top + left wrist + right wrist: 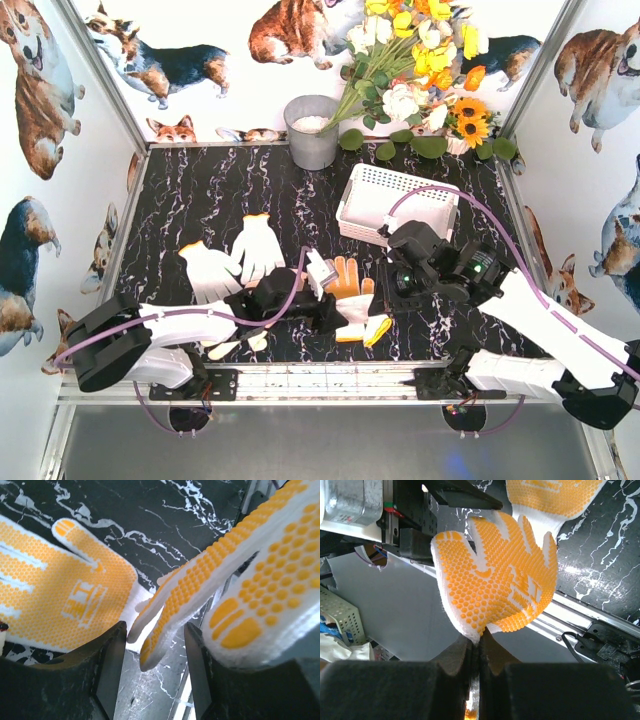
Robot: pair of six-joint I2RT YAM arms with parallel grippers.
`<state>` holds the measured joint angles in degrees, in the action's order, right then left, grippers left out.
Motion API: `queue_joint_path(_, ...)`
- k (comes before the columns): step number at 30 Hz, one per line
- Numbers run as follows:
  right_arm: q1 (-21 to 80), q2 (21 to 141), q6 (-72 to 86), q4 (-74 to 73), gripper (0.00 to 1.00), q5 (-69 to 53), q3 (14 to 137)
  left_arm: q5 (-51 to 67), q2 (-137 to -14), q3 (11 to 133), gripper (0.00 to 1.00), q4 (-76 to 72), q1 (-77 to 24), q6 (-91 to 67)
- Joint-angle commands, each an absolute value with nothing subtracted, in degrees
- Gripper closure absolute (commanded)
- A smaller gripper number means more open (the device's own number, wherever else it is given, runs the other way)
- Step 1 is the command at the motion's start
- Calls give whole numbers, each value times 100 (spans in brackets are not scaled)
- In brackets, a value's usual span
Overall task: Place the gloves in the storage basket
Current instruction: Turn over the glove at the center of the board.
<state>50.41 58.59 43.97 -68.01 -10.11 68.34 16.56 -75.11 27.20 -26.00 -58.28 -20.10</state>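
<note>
My right gripper (479, 642) is shut on the edge of a yellow-dotted glove (495, 580) and holds it up over the table's near edge. In the top view that held glove (360, 325) hangs between both grippers. My left gripper (155, 670) is open, and the held glove's fingers (170, 605) dangle between its jaws without being pinched. A second dotted glove (60, 595) lies palm up on the marble, seen in the top view as the orange glove (345, 278). Two white gloves (210, 270) (258, 245) lie to the left. The storage basket (395, 205) stands at the back right.
A grey metal bucket (312, 130) stands at the back centre beside a bunch of flowers (420, 60). Another glove (240, 345) lies partly under the left arm near the front rail (320, 375). Patterned walls close in both sides.
</note>
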Motion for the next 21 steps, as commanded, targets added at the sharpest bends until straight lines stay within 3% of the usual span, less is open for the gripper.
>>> queue_joint_path(1, 5010, 5707, 4501, -6343, 100, -1206, 6765, 1415, -7360, 2638, 55, -2669, -5860, -1916)
queue_joint_path(6, 5010, 5711, 4499, -6201, 100, -1397, 6669, 1505, -7442, 2543, 48, -2955, -5862, -2073)
queue_joint_path(11, 5010, 5690, 4496, -6206, 100, -1447, 6689, 1449, -7564, 2593, 51, -3003, -5862, -2073)
queue_joint_path(14, 5010, 5635, 4529, -6158, 100, -1468, 6644, 1043, -7550, 2777, 60, -2488, -5860, -1968)
queue_joint_path(18, 5010, 5550, 4598, -6054, 100, -1455, 6508, 613, -7247, 2857, 84, -1987, -5862, -1905)
queue_joint_path(21, 5010, 5468, 4686, -5822, 100, -1451, 6280, 339, -6859, 2827, 95, -1610, -5862, -2035)
